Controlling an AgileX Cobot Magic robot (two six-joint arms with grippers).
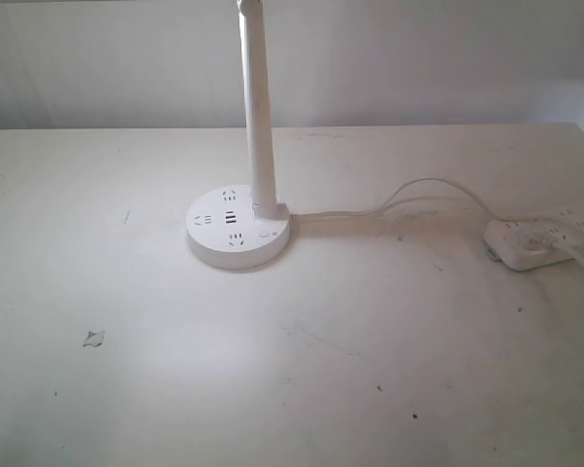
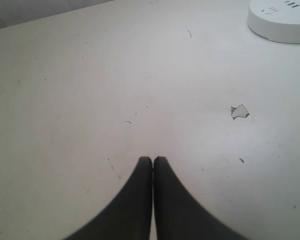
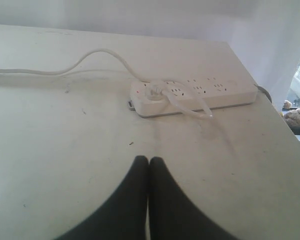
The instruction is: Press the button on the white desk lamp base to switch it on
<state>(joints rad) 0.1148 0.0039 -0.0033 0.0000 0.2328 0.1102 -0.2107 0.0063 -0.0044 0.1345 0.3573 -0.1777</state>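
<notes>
The white desk lamp base [image 1: 236, 233] is a round flat disc left of the table's middle. Socket holes and three dark USB slots [image 1: 230, 218] mark its top. Its slim white stem [image 1: 261, 126] rises out of the frame. The button [image 1: 266, 234] shows as a faint small circle at the stem's foot. Neither arm appears in the exterior view. My left gripper [image 2: 152, 159] is shut and empty above bare table, with an edge of the lamp base [image 2: 282, 25] far off. My right gripper [image 3: 149, 159] is shut and empty, short of the power strip.
A white cord [image 1: 423, 195] loops from the base to a long white power strip [image 1: 550, 236] at the right table edge, also the power strip [image 3: 195, 95] in the right wrist view. A small chip [image 1: 93, 338] mars the tabletop at the front left.
</notes>
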